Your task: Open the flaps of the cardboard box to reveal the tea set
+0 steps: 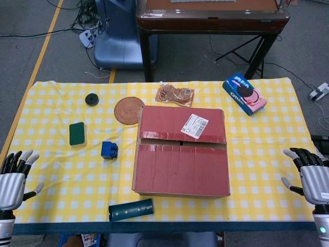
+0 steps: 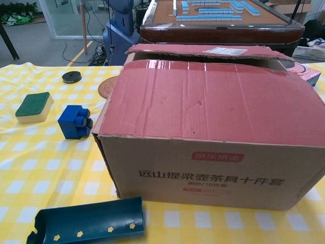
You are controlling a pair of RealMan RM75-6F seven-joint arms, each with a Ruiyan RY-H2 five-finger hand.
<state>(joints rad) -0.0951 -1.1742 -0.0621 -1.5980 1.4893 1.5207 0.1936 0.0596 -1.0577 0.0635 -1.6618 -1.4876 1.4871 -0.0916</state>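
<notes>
A red-topped cardboard box point(image 1: 181, 151) stands in the middle of the yellow checked table point(image 1: 61, 170), its two flaps folded down with a narrow dark seam between them. In the chest view the box point(image 2: 213, 168) fills the middle and right of the frame, its near flap point(image 2: 203, 101) bowed slightly upward and the far flap point(image 2: 203, 50) a little raised. My left hand point(image 1: 14, 177) hovers at the table's left front corner, fingers spread, holding nothing. My right hand point(image 1: 311, 177) is at the right front edge, fingers spread and empty. Both hands are well apart from the box. The tea set is hidden inside.
A dark green tube point(image 1: 131, 210) lies by the box's front left corner. A blue brick point(image 1: 109, 150), a green sponge point(image 1: 77, 134), a black disc point(image 1: 92, 99) and a woven coaster point(image 1: 128, 110) lie to the left. A snack bag point(image 1: 175, 94) and a cookie box point(image 1: 244, 93) lie behind.
</notes>
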